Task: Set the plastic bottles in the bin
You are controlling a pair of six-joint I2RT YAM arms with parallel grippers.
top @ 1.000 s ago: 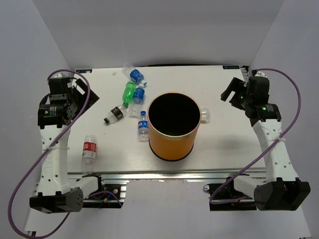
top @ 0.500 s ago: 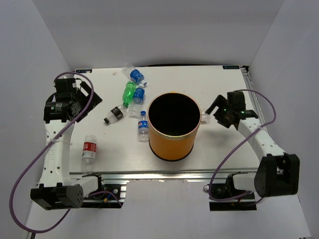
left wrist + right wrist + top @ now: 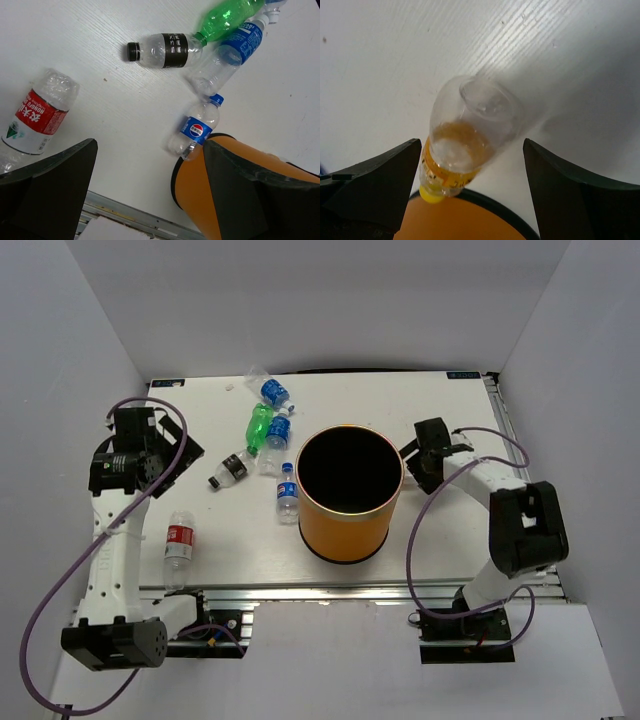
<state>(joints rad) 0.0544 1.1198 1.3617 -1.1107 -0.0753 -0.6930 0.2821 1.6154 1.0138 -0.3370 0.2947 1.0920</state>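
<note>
Beside the orange bin (image 3: 345,525), the right claw (image 3: 472,145) straddles a clear bottle (image 3: 465,127)

Near the middle of the white table (image 3: 455,530) the orange bin stands upright, its black inside open to the top. The right claw sits low, just beside the bin's right wall, with its two fingers spread wide. The clear bottle lies on the table between them. Its yellow cap is against the foot of the bin and its base points away from it. In the wrist view neither finger touches the bottle.

The left claw (image 3: 150,147) hangs above the left part of the table, also spread wide and holding nothing. Six more bottles lie on the table to the left of the bin. The red-labelled bottle (image 3: 179,541) lies alone near the front left, well apart from the rest. The small blue-labelled bottle (image 3: 288,493) lies close against the bin's left wall, but whether the two touch cannot be told. Farther left lies the dark-labelled bottle (image 3: 230,469) with a black cap. The neck of the green bottle (image 3: 259,426) meets its other end. The larger blue-labelled bottle (image 3: 279,432) lies right alongside the green bottle, on its right. The last blue-labelled bottle (image 3: 272,392) lies near the far edge of the table.
</note>
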